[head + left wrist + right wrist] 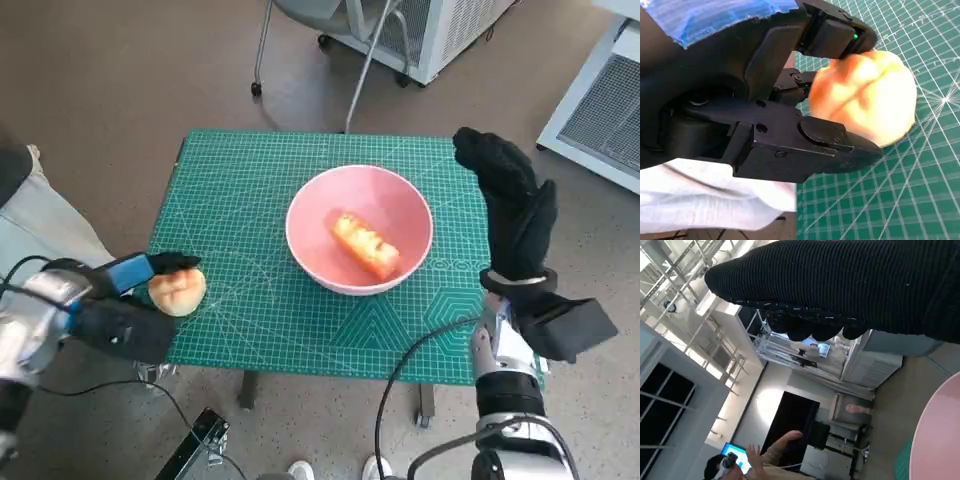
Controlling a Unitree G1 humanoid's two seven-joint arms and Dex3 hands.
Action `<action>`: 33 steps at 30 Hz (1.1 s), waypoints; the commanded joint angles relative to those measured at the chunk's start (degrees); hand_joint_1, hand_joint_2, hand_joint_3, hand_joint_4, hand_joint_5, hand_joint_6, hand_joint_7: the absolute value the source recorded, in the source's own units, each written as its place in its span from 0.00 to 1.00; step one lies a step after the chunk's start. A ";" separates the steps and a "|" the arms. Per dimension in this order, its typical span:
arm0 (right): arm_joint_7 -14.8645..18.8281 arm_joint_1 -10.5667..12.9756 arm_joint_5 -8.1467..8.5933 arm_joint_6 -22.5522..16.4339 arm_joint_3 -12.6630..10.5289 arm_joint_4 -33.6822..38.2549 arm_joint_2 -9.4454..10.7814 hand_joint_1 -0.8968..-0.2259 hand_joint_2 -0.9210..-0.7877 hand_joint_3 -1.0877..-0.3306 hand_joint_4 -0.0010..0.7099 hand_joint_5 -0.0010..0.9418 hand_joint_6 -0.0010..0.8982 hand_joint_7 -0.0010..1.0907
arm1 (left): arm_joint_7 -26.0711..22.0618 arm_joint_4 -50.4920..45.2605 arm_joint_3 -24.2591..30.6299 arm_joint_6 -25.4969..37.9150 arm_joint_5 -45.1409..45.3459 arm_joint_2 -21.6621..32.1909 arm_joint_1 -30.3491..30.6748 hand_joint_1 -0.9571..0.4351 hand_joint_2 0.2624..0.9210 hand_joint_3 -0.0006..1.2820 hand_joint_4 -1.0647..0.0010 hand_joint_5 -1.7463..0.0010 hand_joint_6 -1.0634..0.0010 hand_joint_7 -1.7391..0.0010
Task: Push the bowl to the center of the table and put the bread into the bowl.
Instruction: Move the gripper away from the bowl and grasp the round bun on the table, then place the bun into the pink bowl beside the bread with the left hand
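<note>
Here, the left hand grips a round bread roll at the surface's left edge; the pink bowl, mid-surface, holds a long bread; the right hand hovers beside it, fingers apart and empty

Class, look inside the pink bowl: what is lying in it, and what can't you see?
One long, golden piece of bread lies slantwise inside the pink bowl. The bowl floor directly beneath it is covered, so anything under it cannot be seen.
</note>
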 commanded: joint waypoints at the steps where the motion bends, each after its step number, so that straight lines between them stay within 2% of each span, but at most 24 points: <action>1: -0.01 1.67 -0.23 0.85 -0.17 0.49 -0.30 0.53 0.00 0.38 0.54 0.00 0.05 0.72 | 5.63 6.91 -2.60 -5.03 0.94 -1.49 -0.83 0.63 0.99 0.12 0.48 0.69 0.45 0.45; 4: -0.09 1.70 -0.23 0.84 -0.23 0.40 -0.38 0.53 0.00 0.38 0.55 0.00 0.05 0.72 | 8.88 10.80 -3.27 -7.92 0.54 -1.94 -2.30 0.67 1.00 0.12 0.51 0.42 0.43 0.32; 7: -0.20 1.64 -0.25 0.83 -0.31 0.44 -0.41 0.54 0.00 0.37 0.55 0.00 0.05 0.72 | 10.56 13.14 -3.65 -9.20 0.10 -2.20 -3.46 0.68 1.00 0.11 0.49 0.30 0.42 0.33; 11: -0.57 1.72 -0.58 0.58 -0.32 0.35 -0.43 0.54 0.00 0.37 0.55 0.00 0.06 0.71 | 11.58 14.84 -3.43 -9.17 -1.06 -2.58 -4.65 0.69 1.00 0.09 0.47 0.22 0.38 0.40; 20: -0.37 1.76 -0.10 0.60 -0.37 0.68 0.00 0.52 0.00 0.38 0.55 0.00 0.07 0.71 | 10.13 11.43 1.15 -8.86 -7.55 -1.23 -6.39 0.69 1.00 0.06 0.45 0.20 0.30 0.47; 27: 0.19 1.68 0.37 0.75 -0.36 0.79 0.31 0.52 0.00 0.39 0.55 0.00 0.07 0.71 | 11.50 5.55 6.69 -10.17 -12.33 -0.15 -8.20 0.69 0.98 0.04 0.42 0.25 0.25 0.47; 33: 0.27 1.49 0.16 0.39 -0.37 1.38 0.26 0.54 0.00 0.39 0.55 0.00 0.08 0.70 | 13.70 -1.69 9.79 -8.62 -11.86 -0.97 -11.04 0.69 0.98 0.03 0.42 0.29 0.23 0.45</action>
